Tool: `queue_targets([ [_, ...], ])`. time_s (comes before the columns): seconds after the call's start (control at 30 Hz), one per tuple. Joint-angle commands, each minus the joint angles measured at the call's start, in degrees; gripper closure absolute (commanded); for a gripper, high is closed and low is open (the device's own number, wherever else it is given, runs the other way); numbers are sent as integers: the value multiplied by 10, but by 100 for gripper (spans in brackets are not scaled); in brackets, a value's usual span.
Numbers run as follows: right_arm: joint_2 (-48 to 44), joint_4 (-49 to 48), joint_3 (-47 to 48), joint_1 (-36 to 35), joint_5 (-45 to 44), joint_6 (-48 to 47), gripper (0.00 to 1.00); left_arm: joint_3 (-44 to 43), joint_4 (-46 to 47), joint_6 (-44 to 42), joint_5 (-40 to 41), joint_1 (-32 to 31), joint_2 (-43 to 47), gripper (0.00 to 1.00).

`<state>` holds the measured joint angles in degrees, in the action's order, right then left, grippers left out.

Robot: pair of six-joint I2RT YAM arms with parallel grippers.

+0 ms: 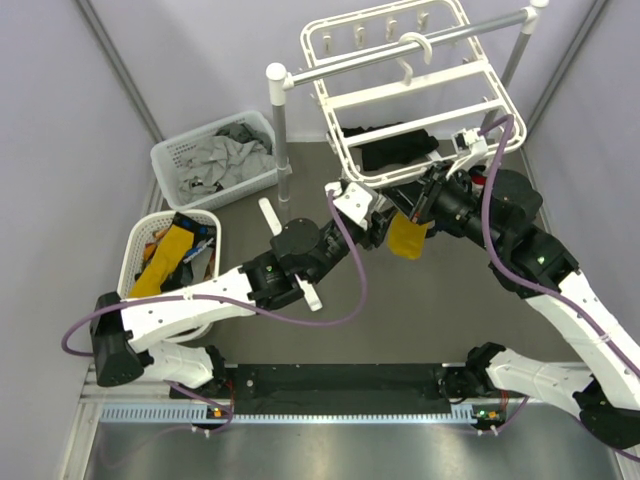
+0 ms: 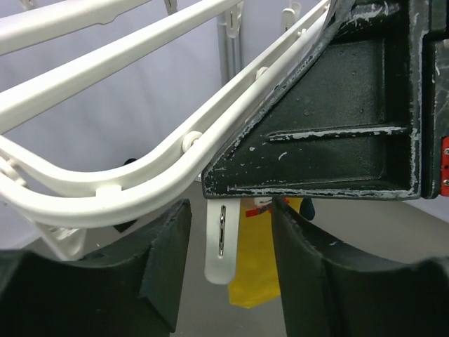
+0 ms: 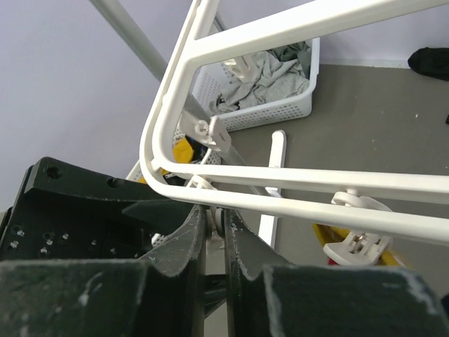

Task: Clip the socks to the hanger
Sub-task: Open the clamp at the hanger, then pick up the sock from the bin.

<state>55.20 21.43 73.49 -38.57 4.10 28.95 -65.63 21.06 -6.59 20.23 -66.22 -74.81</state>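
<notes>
- Right fingers (image 3: 184, 246) are pinched right together, tucked up under the corner rail of the hanger (image 3: 295, 203). I can't tell whether anything thin sits between them. It reads as a steadying hold so the frame doesn't swing.
- Left fingers (image 2: 165, 267) stand parted with nothing gripped. They come in from below, with a white clip (image 2: 220, 246) showing in the gap.
- And there's the yellow sock (image 1: 408, 238), dangling off the near edge of the hanger, right between the two arms. From the right wrist view a clip appears to bite its top, so I'd call this one hung.
- The hanger's hook sits over the bar of the grey pole rack (image 1: 278, 130). That keeps the frame up at working height with the clips hanging free, easy to reach from underneath.
- More to do: the basket (image 1: 140, 228) on the left holds a heap of coloured socks. Beside it is a second basket (image 1: 168, 172) of grey cloths, which are no part of this job.
- Next call, I reckon: the left arm backs off gently, because a snag on the rail could tug that sock loose.
</notes>
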Motion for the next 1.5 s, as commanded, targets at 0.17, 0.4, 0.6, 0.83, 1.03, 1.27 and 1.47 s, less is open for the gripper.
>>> queue_targets([
  [0.17, -8, -6, -5, 2, -54, -28, 96, 16, -61, 46, 32, -1, 76, 28],
  [0.4, -8, -2, -14, 2, -81, -52, 96, 18, -232, 130, 96, 10, 150, 26],
  [0.6, -8, 4, -18, 2, -98, -71, 96, 18, -401, 231, 128, 82, 199, 23],
  [0.83, -9, 9, -20, 2, -109, -85, 96, 48, -514, 330, 54, 279, 242, 23],
  [1.03, -16, 9, -30, 2, -112, -93, 96, 59, -595, 355, 0, 427, 232, 25],
  [1.27, -24, 12, -33, 2, -111, -114, 96, 75, -588, 330, -53, 634, 163, 30],
  [1.47, -26, 10, -34, 2, -93, -123, 96, 66, -539, 292, -20, 716, 49, 28],
])
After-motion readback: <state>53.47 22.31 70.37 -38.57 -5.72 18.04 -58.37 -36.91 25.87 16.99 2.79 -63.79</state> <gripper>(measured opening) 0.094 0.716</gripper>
